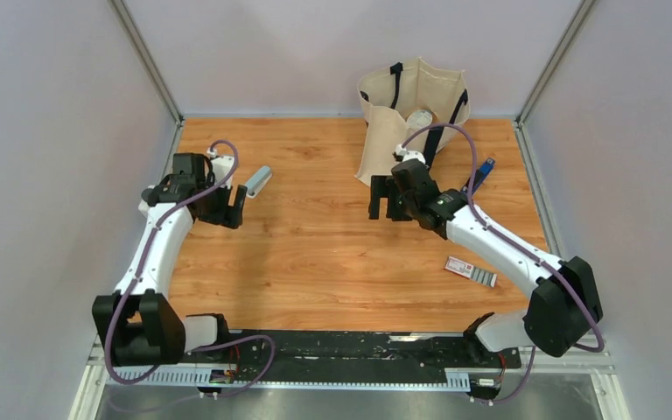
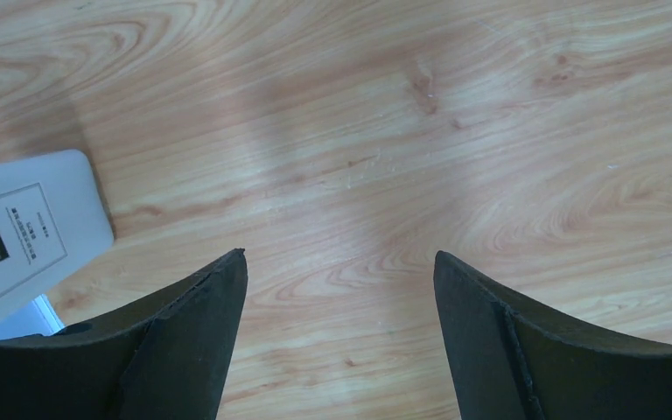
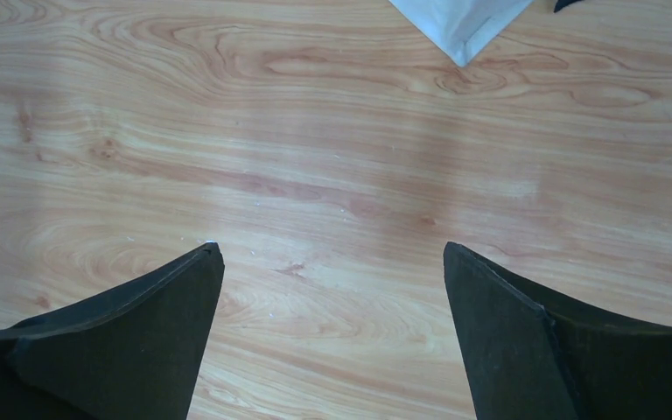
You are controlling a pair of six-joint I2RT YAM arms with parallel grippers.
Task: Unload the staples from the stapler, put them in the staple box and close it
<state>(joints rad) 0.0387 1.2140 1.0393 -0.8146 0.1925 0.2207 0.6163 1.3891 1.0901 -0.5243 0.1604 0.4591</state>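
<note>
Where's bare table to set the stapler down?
Widest bare wood: mid-table between the open left gripper and open right gripper, down to the small red-and-white box. Crowded: far right, where the cream canvas bag, narrow dark-blue tool and right arm cluster; the pale grey oblong stapler sits by the left gripper.

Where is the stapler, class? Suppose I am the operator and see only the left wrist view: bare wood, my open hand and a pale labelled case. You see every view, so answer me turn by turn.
Observer: The stapler is the pale labelled case by the left hand.
Operator: Is the right hand holding it?
Observer: No. The right hand is open over bare wood, apart from the stapler.
Operator: What else is on the table?
Observer: A canvas tote bag stands at the far edge, behind the right hand.
</note>
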